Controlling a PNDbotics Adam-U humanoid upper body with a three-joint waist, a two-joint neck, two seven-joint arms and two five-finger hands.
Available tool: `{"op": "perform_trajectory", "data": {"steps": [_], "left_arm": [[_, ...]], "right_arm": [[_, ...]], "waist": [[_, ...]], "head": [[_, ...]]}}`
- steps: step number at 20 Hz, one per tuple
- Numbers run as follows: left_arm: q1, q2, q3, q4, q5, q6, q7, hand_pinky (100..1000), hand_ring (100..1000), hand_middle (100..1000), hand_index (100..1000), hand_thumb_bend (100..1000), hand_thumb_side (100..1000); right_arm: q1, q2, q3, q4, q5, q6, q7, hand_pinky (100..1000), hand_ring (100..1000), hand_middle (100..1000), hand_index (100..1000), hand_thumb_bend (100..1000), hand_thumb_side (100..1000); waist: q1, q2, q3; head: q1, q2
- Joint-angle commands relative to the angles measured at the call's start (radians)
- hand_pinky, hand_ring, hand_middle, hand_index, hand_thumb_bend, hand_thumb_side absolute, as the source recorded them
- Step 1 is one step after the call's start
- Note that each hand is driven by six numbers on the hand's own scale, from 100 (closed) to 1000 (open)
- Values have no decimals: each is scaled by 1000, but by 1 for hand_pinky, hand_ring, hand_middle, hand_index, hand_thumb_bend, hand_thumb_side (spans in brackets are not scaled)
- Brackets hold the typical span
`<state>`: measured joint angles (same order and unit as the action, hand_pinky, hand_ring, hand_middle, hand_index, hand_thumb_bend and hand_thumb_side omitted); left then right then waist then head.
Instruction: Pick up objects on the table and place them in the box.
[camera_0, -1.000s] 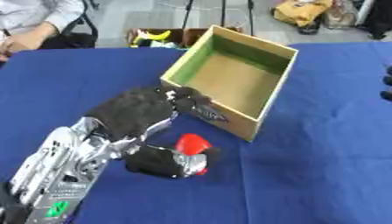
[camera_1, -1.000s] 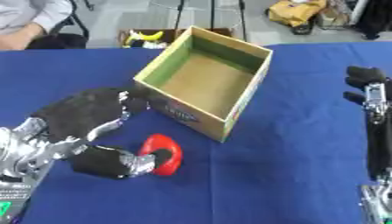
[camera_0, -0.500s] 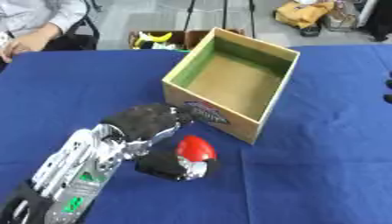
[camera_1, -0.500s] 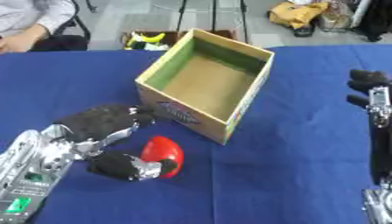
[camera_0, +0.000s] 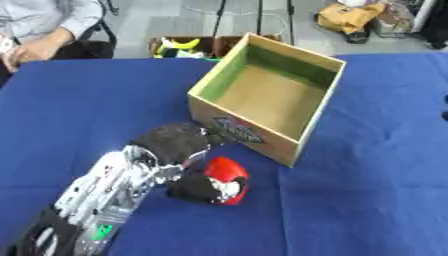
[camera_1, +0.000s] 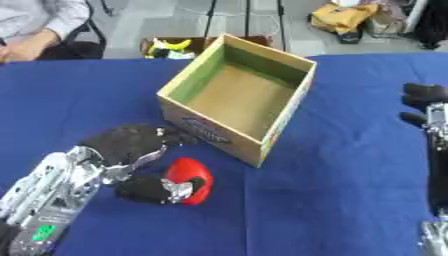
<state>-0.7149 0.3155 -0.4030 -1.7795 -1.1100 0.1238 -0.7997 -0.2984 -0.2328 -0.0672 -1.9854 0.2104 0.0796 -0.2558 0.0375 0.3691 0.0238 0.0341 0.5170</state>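
A small red object (camera_0: 229, 172) lies on the blue table just in front of the box's near corner. My left hand (camera_0: 173, 143) reaches in from the lower left. Its dark fingers arch above and to the left of the red object, with their tips close to the box wall, and its thumb (camera_0: 199, 187) lies against the object's left side. The hand is open and the fingers do not close on the object. The cardboard box (camera_0: 316, 113) has green inner walls, stands open and holds nothing. My right hand (camera_1: 425, 96) rests open at the right edge, fingers up.
The blue cloth (camera_0: 376, 200) covers the whole table. A person (camera_0: 39, 30) sits at the far left corner, hands off the task's things. Beyond the far edge a crate (camera_0: 179, 46) holds yellow and green items, and bags lie on the floor.
My left hand has moved down, and its fingertips are still near the box wall. The red object stays where it was, with the thumb beside it.
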Motion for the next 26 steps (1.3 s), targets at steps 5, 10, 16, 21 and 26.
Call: {"op": "perform_trajectory", "data": {"steps": [5,10,16,21,26], "left_arm": [[-38,-9,-19,23,-50,-17,2,333,617,853,990,522,1000],[-46,-19,-21,35,-65,-22,5,298,589,846,986,547,1000],[-51,-21,-34,46,-112,-35,6,228,542,814,963,524,1000],[-51,-24,-42,57,-154,-47,11,190,526,798,942,500,1000],[-47,-29,-47,74,-173,-54,14,170,534,785,932,493,996]], "right_arm": [[-4,-3,-2,-15,1,1,3,779,827,766,779,100,1000],[-3,-2,-2,-15,1,1,3,779,828,766,779,100,1000],[-2,-1,-3,-15,1,1,3,779,828,765,779,100,1000],[-3,0,-3,-15,-1,-1,1,780,828,765,779,100,1000],[-4,1,-4,-15,-1,-2,0,781,829,765,780,100,1000]], "waist": [[1,-16,-4],[2,-16,-5],[3,-15,-7],[3,-14,-8],[2,-13,-9]], "head": [[6,-11],[7,-12],[8,-11],[9,-11],[10,-12]]}}
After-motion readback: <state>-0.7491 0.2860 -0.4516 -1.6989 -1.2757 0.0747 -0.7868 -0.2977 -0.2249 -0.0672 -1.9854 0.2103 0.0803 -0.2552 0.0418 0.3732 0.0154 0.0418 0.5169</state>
